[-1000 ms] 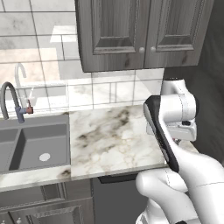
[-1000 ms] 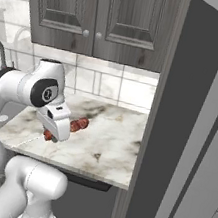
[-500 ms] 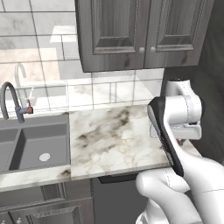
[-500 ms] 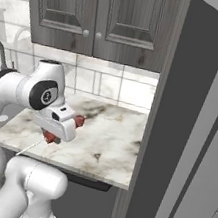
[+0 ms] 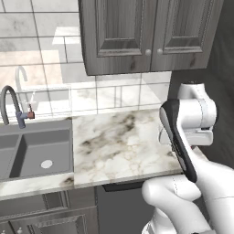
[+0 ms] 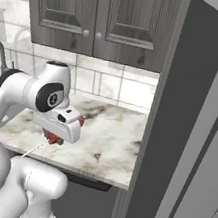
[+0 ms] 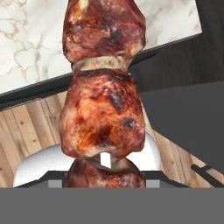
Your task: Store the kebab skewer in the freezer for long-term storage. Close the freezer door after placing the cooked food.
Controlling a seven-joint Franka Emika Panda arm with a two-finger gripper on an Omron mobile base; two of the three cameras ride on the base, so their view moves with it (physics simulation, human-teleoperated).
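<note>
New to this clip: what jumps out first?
The kebab skewer, its charred meat chunks looming large in the hand view, with the marble counter's edge and wood floor behind it. In the right base view the white arm's hand grips it at the counter's front edge, beside the tall grey fridge.

White glossy arm (image 6: 8, 113), rounded segments, dark joint cap (small marking), black stripe.

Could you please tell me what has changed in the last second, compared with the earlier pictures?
The pincer, shut on the kebab skewer, has carried it a little to the right, toward the fridge, at about the same height. Nothing was let go. The sink, the tap and the wall cabinets stayed as they were.
</note>
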